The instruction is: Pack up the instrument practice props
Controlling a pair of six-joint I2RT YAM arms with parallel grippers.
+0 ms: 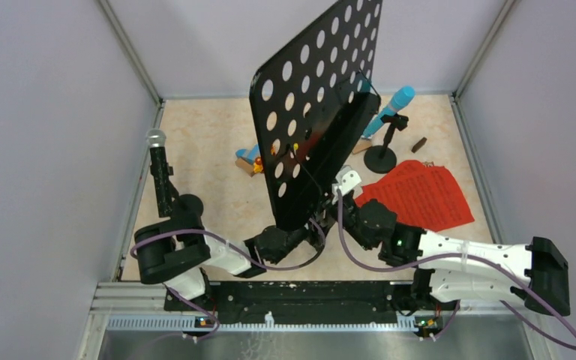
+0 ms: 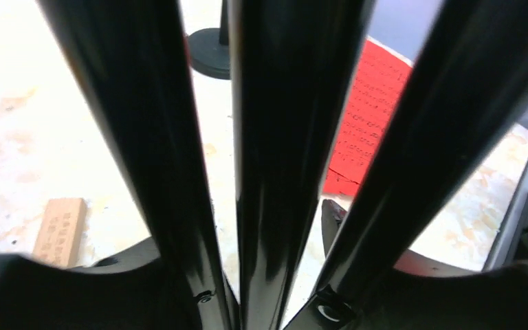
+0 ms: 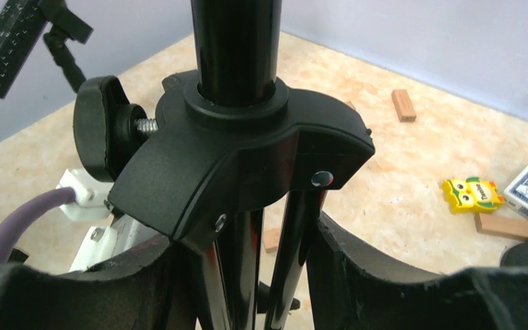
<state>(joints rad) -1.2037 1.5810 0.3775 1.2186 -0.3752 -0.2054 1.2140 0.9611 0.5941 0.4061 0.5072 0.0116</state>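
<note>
1. The music desk (image 1: 315, 112) is cut off by the upper edge of the overhead view; its tripod legs (image 2: 268, 151) are blurred in the left wrist view.
2. The toy vehicle (image 1: 249, 156) beside the music desk is partly hidden by it.
3. The lower end of the blue microphone (image 1: 391, 107) shows just beside the music desk.
4. Under the music desk, the left gripper (image 2: 261, 289) and the right gripper (image 3: 254, 275) are around its tripod legs.
</note>
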